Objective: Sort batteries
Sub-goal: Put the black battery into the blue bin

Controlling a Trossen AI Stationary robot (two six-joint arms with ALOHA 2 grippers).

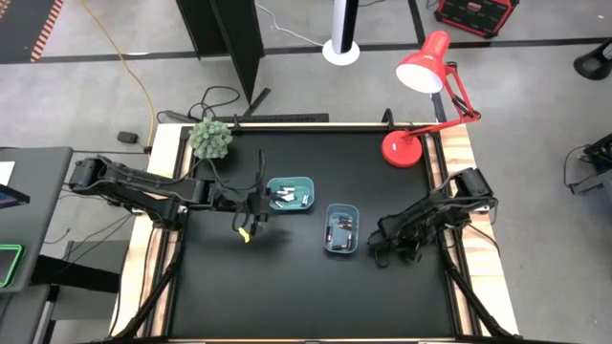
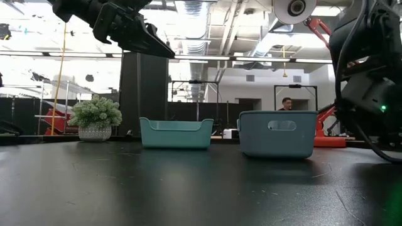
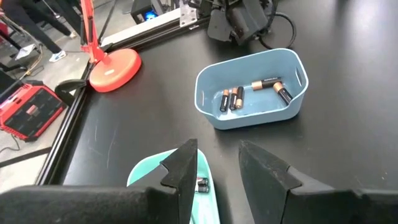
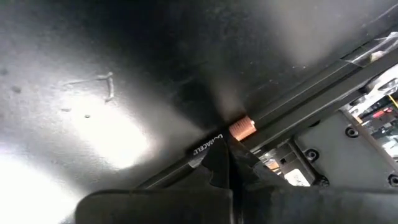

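Several batteries (image 3: 233,98) lie in the blue tray (image 3: 292,99), dark with copper ends. The teal tray (image 1: 304,183) holds light-coloured ones (image 1: 285,198); one battery (image 3: 202,184) shows under my left gripper (image 3: 217,149). That gripper is open and empty, raised over the teal tray's left end (image 1: 260,203). My right gripper (image 4: 225,152) is shut and low over the table right of the blue tray (image 1: 376,253). Its tips stand at a dark battery with a copper end (image 4: 241,129). My right gripper's shut fingertips (image 4: 217,158) come slanting down near the copper end of the dark battery (image 4: 208,145), which lies on the table. The fingers themselves hide the spot, so I cannot tell whether they touch it.
A potted plant (image 1: 211,139) stands at the far left corner and a red desk lamp (image 1: 404,146) at the far right. Bare black table lies in front of both trays. The table's framing rail (image 4: 323,99) runs just behind the dark battery in the right wrist view.
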